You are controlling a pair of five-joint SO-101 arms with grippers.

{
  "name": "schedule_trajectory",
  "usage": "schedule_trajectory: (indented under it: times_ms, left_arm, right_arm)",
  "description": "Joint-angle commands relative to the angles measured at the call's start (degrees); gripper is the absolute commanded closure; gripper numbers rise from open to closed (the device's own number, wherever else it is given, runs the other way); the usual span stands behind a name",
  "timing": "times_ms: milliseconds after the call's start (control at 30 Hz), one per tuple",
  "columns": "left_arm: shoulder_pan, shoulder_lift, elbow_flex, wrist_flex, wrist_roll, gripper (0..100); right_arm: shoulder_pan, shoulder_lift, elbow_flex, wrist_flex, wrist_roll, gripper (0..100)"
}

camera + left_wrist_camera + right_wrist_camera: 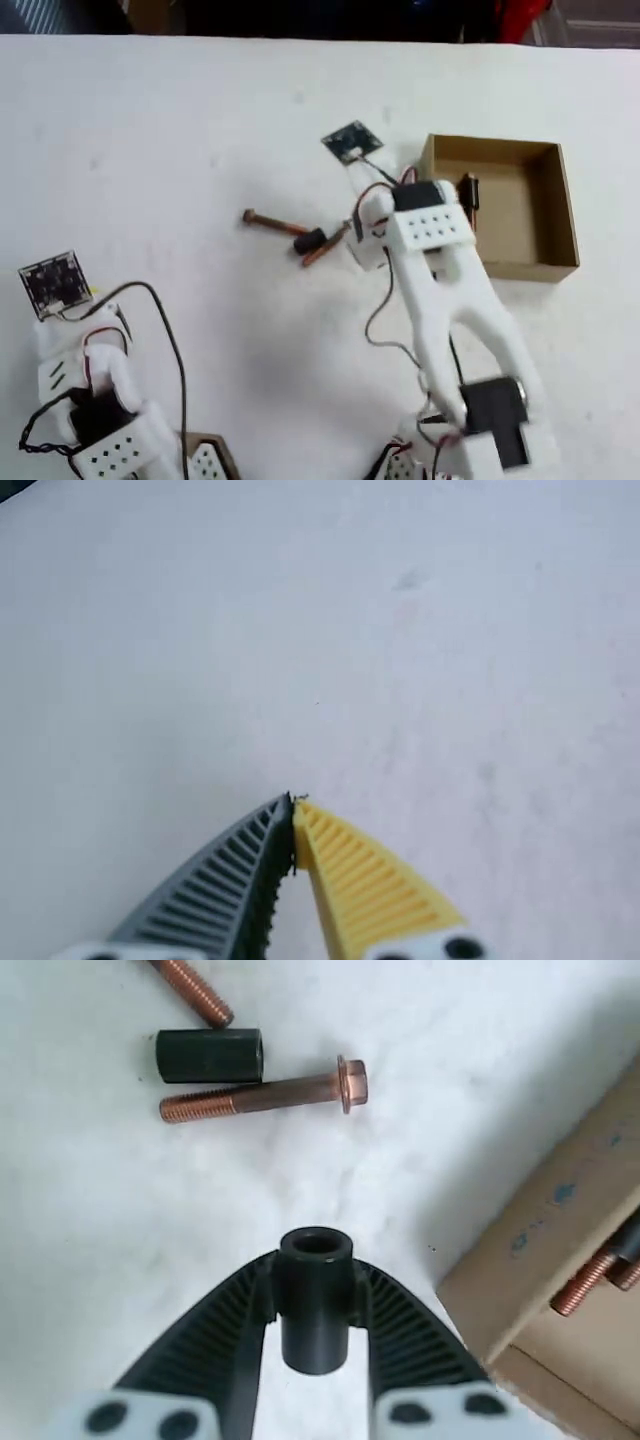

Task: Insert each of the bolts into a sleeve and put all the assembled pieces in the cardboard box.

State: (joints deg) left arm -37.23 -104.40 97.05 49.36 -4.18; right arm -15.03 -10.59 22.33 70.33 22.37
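The white table [200, 120] carries an open brown cardboard box [522, 268] with unreadable blue print. Near it, the right gripper [315, 1275] clamps a black cylindrical sleeve [315, 1335]. The left gripper [293, 815] has its fingers together. A loose black sleeve [210, 1055] lies between a copper flanged bolt [265, 1092] and a second copper bolt [190, 990].

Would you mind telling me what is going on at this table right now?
The right claw is shut on a black sleeve, held upright beside the cardboard box. A bolt, a second bolt and a loose sleeve lie on the table nearby. At least one sleeved bolt seems to lie in the box. The left claw is shut on nothing.
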Motion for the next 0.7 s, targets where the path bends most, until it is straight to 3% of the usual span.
schedule_trajectory:
  times_ms: [0,333,500,667]
  left_arm:
    - [0.8,-0.3,-0.1,-1.0,-0.4,98]
    - [1.5,-0.3,-0.1,-0.3,-0.4,98]
    - [4.6,-0.3,-0.1,0.9,-0.8,98]
    - [6.8,-0.3,-0.1,2.6,-7.9,98]
  right_arm:
    - [-0.2,-9.5,-1.2,3.6,-0.6,98.2]
    - [-5.0,-28.5,-0.1,12.2,-1.7,98.1]
    - [-5.4,-38.1,7.1,10.0,-7.6,98.1]
    - [-5.3,-48.6,18.2,2.8,-7.8,98.1]
